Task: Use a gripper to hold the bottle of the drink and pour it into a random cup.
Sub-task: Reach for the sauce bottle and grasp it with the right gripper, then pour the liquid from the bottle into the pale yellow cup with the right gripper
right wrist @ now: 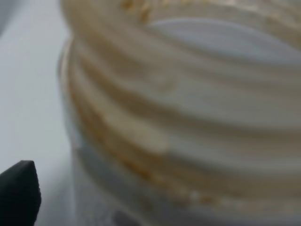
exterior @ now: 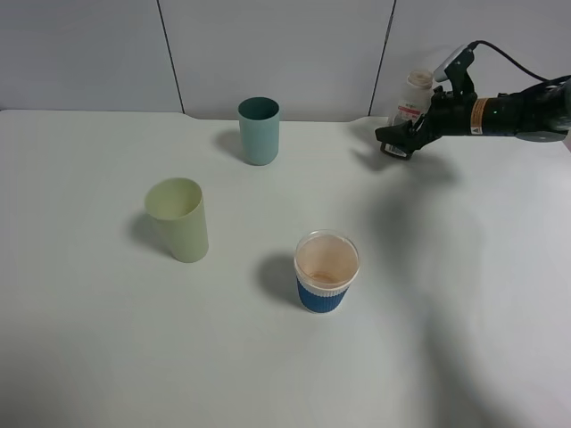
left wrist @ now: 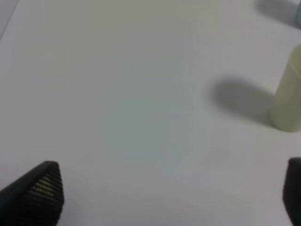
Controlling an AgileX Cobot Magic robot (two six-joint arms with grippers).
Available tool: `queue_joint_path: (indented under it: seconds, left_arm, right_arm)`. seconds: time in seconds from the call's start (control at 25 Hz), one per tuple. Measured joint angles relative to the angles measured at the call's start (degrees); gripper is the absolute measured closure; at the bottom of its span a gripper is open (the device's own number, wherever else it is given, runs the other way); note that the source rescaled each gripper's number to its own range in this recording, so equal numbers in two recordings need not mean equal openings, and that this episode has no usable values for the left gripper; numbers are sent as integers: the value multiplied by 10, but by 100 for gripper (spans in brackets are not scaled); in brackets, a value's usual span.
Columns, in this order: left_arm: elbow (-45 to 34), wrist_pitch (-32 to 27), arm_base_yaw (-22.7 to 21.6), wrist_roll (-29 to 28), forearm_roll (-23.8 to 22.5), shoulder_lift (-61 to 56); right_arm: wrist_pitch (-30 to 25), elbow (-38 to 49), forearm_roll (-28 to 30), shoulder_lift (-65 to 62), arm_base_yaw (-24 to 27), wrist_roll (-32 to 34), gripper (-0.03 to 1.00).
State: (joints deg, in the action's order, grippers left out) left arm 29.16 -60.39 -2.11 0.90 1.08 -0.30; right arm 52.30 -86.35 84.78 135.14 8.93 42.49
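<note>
The bottle of the drink [exterior: 413,96] stands upright at the back right of the white table, close to the wall. My right gripper [exterior: 397,143] hovers right at it, jaws spread wide. In the right wrist view the bottle's threaded wide neck [right wrist: 188,103] fills the picture, very near, with one black fingertip [right wrist: 19,194] beside it; contact cannot be judged. The pale yellow-green cup [exterior: 178,219] stands on the left part of the table and shows as the cup [left wrist: 288,99] in the left wrist view. My left gripper [left wrist: 170,193] is open over bare table, out of the high view.
A teal-green tumbler [exterior: 259,130] stands at the back centre. A cup with a blue sleeve [exterior: 326,271] stands near the middle front. The grey wall panels [exterior: 285,45] run directly behind the table's [exterior: 446,339] rear edge.
</note>
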Motion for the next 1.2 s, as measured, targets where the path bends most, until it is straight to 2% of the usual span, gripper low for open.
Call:
queue_joint_path:
  seconds: [0.08, 0.12, 0.16, 0.24, 0.44, 0.68, 0.92, 0.96, 1.0, 1.04, 1.08, 1.2]
  left_arm:
    - [0, 0, 0, 0, 0, 0]
    - [0, 0, 0, 0, 0, 0]
    - [0, 0, 0, 0, 0, 0]
    - [0, 0, 0, 0, 0, 0]
    - [0, 0, 0, 1, 0, 0]
    - [0, 0, 0, 1, 0, 0]
    - [0, 0, 0, 1, 0, 0]
    - [0, 0, 0, 1, 0, 0]
    - [0, 0, 0, 1, 0, 0]
    - [0, 0, 0, 1, 0, 0]
    - [0, 0, 0, 1, 0, 0]
    - [0, 0, 0, 1, 0, 0]
  right_arm:
    - [0, 0, 2, 0, 0, 0, 9]
    - [-1, 0, 2, 0, 0, 0, 19]
    - [-2, 0, 3, 0, 0, 0, 30]
    - [-13, 0, 8, 0, 0, 0, 62]
    - [-30, -3, 8, 0, 0, 32, 61]
    - [-23, -3, 9, 0, -1, 78, 61]
    - [-24, -3, 73, -35, -22, 116, 62]
    - [-23, -3, 84, -47, -26, 130, 70]
    - [-25, -3, 92, -58, -29, 146, 93]
    - [-23, -3, 98, -67, -31, 168, 97]
    - [-23, -3, 101, -77, -34, 191, 92]
    - [-23, -3, 120, -104, -44, 258, 92]
